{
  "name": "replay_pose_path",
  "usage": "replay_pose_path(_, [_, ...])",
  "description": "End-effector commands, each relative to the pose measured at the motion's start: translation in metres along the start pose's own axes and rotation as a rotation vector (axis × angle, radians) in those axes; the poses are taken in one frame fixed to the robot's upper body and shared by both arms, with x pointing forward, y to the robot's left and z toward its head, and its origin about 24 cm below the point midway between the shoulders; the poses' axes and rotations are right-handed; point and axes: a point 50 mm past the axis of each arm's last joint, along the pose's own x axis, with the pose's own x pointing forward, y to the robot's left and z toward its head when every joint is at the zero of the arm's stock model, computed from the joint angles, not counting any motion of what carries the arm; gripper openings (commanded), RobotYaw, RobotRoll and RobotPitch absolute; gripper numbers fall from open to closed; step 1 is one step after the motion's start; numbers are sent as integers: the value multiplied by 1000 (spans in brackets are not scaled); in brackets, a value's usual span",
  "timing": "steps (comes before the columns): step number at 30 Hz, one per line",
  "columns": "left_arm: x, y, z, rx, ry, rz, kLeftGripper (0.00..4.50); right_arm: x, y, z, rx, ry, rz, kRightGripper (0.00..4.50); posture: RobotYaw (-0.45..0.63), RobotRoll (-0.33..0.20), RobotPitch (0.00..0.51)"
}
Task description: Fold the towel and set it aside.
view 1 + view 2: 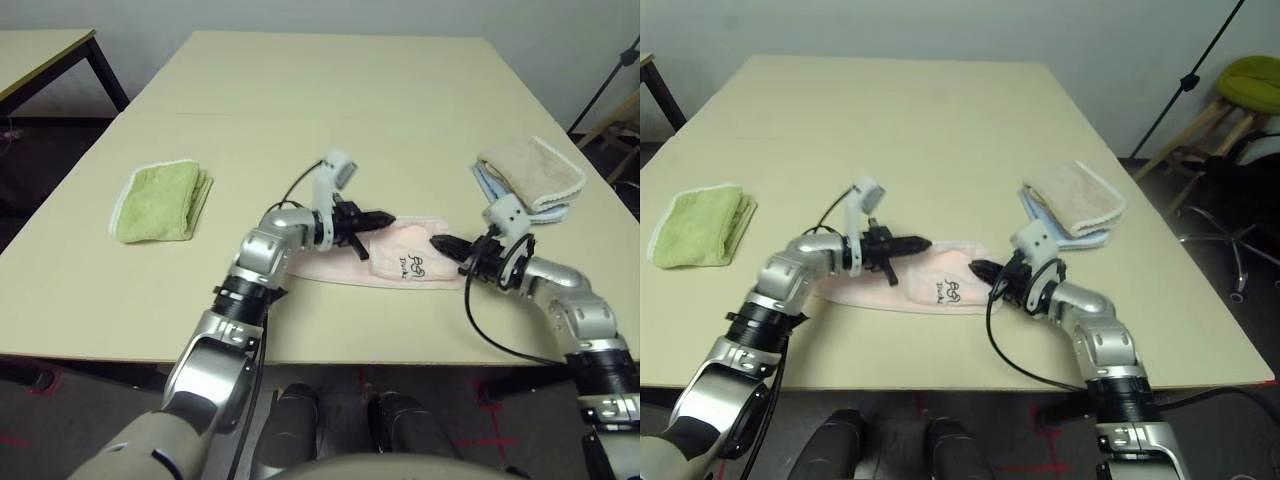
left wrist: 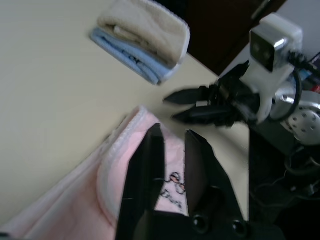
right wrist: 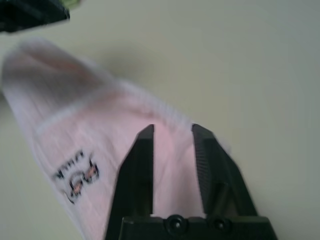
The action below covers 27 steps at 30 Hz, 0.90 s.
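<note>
Both our grippers, left gripper (image 1: 388,217) and right gripper (image 1: 440,242), hang released over the folded towel (image 1: 400,262); snagging at nine o'clock could unfold it.

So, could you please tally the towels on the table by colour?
Pink towel: 1
Green towel: 1
Beige towel: 1
Light-blue towel: 1
Total: 4

We see a soft pink cloth towel (image 1: 400,262), fluffy green towel (image 1: 160,202), matt smooth tan table (image 1: 330,110), and our forearms' brushed silver metal (image 1: 262,255).
</note>
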Motion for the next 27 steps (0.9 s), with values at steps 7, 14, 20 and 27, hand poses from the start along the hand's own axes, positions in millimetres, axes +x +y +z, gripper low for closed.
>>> replay_pose_path(7, [-98,-20,-26,-396,59,300,4376,-24,-16,38,-225,74,169,4500,225,0,103])
replay_pose_path(14, [-110,-43,-72,-597,28,409,4443,-25,-19,45,-344,106,281,4500,261,0,112])
replay_pose_path(20, [-93,-32,-84,-727,8,599,4443,-33,-23,43,-372,152,315,4500,242,0,123])
replay_pose_path(27, [-73,-12,-88,-825,18,670,4443,-48,-24,40,-363,152,284,4500,176,0,129])
